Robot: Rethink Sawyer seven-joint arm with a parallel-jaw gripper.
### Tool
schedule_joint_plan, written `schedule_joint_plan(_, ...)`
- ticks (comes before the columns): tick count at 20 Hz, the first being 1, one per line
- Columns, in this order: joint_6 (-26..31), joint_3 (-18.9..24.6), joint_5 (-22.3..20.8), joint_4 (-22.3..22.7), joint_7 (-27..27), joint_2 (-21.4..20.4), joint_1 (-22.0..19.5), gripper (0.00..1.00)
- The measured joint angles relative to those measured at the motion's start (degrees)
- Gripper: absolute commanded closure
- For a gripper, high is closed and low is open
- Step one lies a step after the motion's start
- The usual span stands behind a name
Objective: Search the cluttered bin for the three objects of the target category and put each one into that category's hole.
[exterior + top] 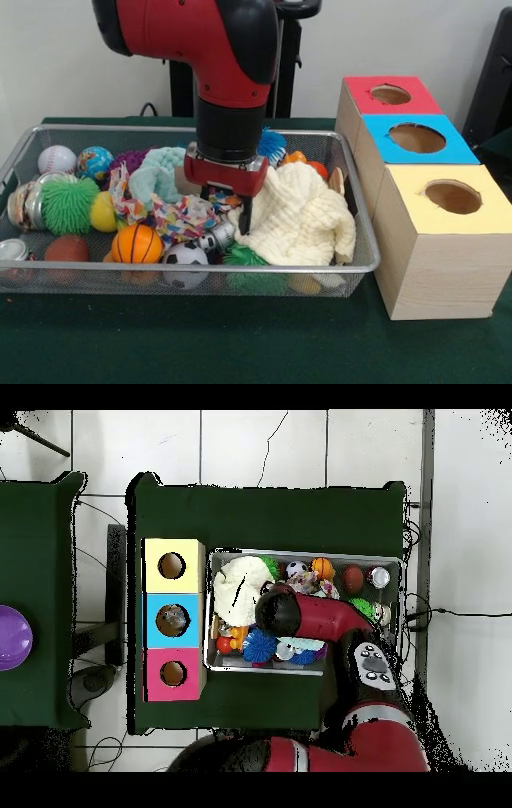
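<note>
Looking in the bin (364,264), we saw the claw (226,194) hanging over the clutter, cream cloth (300,220) touching its left; couldn't tell if it was open.

Beside your silver mesh bin (364,240) stand red-topped (390,95), blue-topped (416,138) and yellow-topped (452,198) boxes on the dark green counter (240,344), while inside it lie a cream cloth (300,220), an orange basketball (137,244) and a green spiky ball (68,204).

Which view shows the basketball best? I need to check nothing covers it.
The front view: the small orange basketball sits uncovered near the wire bin's near wall, beside a soccer ball. Overhead, it is just a small orange spot at the bin's edge.
</note>
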Motion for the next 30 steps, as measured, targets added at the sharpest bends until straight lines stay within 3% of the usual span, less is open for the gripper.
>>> schedule_joint_plan(4, 0.0, -4.7, 0.0, -1.8, 0.0, 1.1, 4.7, 0.00)
schedule_joint_plan(10, -0.1, -15.6, 0.0, -5.7, 0.0, 5.2, 14.3, 0.00)
schedule_joint_plan(16, -0.4, -24.8, 1.2, -8.9, 0.0, 10.2, 19.5, 0.00)
schedule_joint_plan(22, -3.0, -31.1, 3.4, -10.9, 0.4, 13.6, 20.7, 0.00)
schedule_joint_plan(30, -3.9, -36.3, 5.3, -11.1, 0.4, 16.2, 20.5, 0.00)
